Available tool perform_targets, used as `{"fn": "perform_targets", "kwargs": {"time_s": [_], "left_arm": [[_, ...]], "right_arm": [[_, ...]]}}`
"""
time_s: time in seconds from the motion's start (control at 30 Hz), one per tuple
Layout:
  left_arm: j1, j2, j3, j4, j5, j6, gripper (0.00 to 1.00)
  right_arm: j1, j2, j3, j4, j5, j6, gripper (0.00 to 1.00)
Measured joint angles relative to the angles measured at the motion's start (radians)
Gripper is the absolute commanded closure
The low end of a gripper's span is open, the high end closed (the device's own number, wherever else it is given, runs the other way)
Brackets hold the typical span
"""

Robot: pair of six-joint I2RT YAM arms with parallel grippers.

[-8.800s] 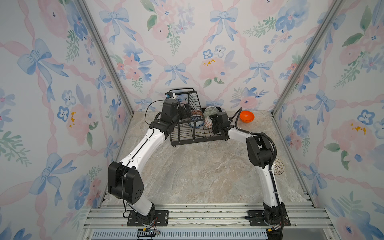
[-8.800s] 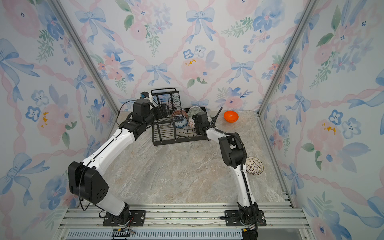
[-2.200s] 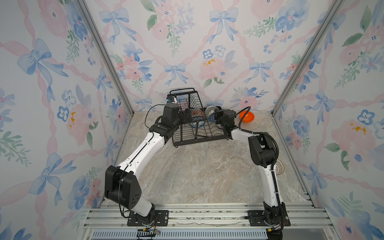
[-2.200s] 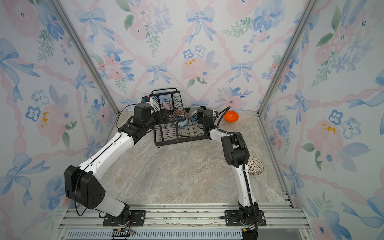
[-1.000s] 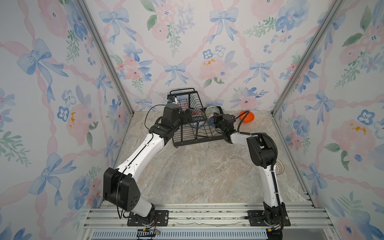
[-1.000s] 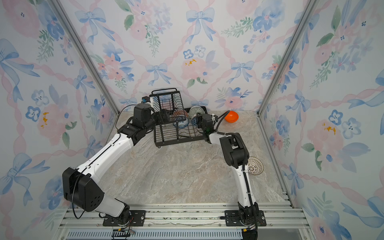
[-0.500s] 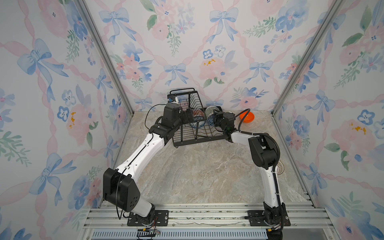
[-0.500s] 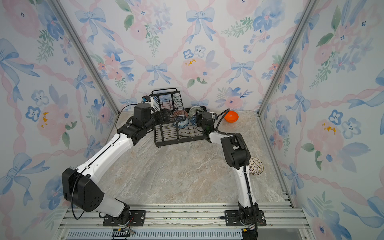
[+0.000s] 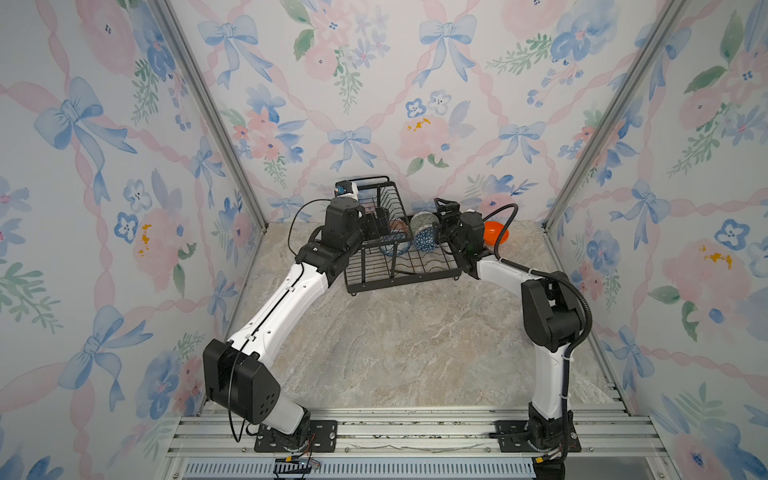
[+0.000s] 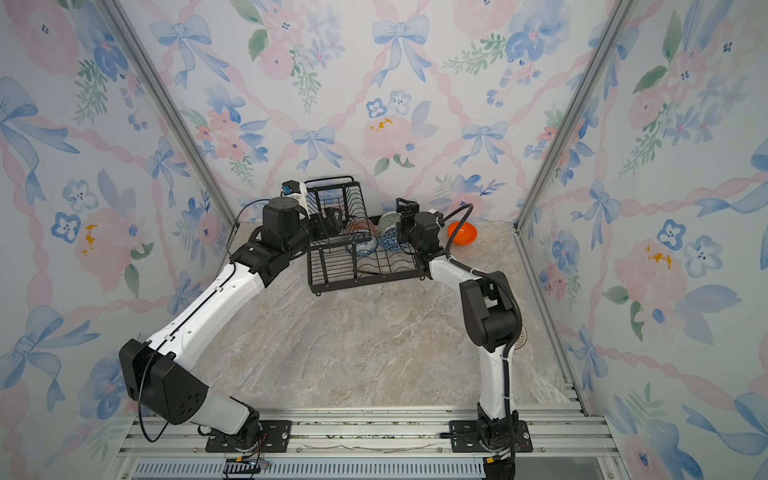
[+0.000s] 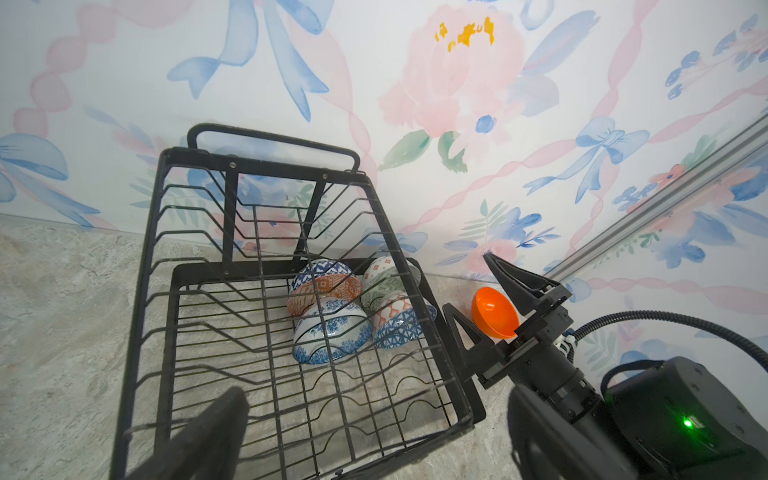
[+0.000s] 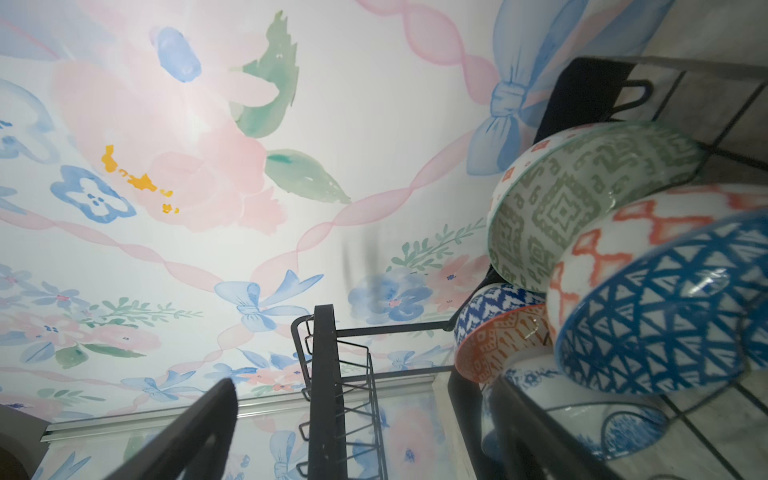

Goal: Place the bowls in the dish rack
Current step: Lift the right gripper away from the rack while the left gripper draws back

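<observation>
The black wire dish rack stands at the back wall. Several patterned bowls lie on their sides in its far right corner, among them a blue floral one, a grey-green one and a dark-blue geometric one. A plain orange bowl sits on the table right of the rack. My right gripper is open beside the racked bowls, holding nothing. My left gripper is open over the rack's left part, empty.
The rack's raised basket with its handle rises at the back left. Floral walls close in on three sides. A round drain cover lies on the stone table behind the right arm's elbow.
My right gripper's jaws have stayed open next to the dark-blue bowl in the rack. The left arm has risen a little.
</observation>
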Motion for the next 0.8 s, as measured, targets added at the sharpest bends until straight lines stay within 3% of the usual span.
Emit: {"fn": "perform_targets", "kwargs": {"time_s": [0.27,0.43,0.6,0.7,0.8], "left_arm": [[-0.08,0.003,0.064,-0.016,-0.01,0.036,0.02],[-0.187,0.039,0.132,-0.014,-0.04,0.052,0.02],[-0.31,0.127,0.192,-0.015,-0.063,0.074,0.02],[-0.366,0.212,0.235,-0.015,-0.065,0.08,0.02],[-0.402,0.305,0.295,-0.017,-0.068,0.082,0.02]], "right_arm": [[-0.075,-0.206,-0.002,-0.381,-0.093,-0.188,0.03],[-0.142,-0.336,0.026,-0.729,-0.089,-0.417,0.03],[-0.211,-0.377,0.141,-1.08,-0.032,-0.655,0.03],[-0.277,-0.396,0.121,-1.178,-0.043,-0.731,0.03],[-0.362,-0.451,-0.003,-1.175,-0.092,-0.743,0.03]]}}
